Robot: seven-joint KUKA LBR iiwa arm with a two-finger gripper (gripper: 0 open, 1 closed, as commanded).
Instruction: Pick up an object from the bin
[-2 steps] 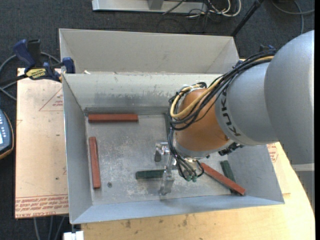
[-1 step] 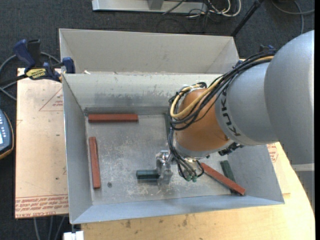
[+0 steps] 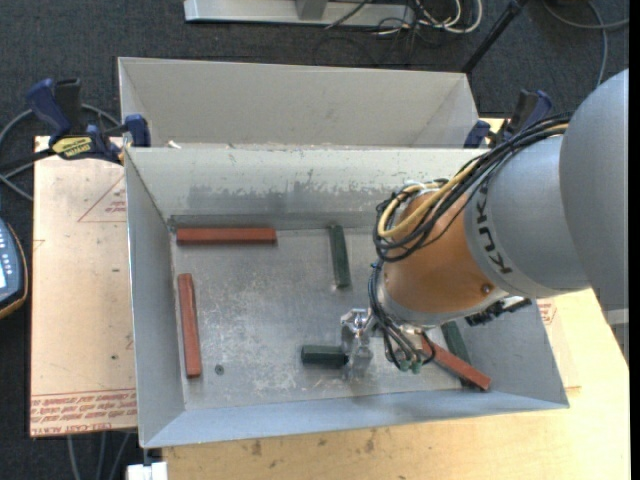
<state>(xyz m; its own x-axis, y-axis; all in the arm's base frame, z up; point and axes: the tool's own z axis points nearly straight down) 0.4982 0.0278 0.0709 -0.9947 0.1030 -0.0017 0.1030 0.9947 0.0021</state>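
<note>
Dark carpet (image 3: 60,28), scuffed grey bin (image 3: 260,298), claw (image 3: 355,345) just beside small dark block (image 3: 322,356)

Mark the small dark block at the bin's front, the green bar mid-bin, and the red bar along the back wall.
Dark block (image 3: 320,356): camera view, its middle.
Green bar (image 3: 340,256): camera view, mid-length.
Back red bar (image 3: 226,236): camera view, mid-length.

Block (image 3: 320,356) just left of claw (image 3: 357,352)
</note>
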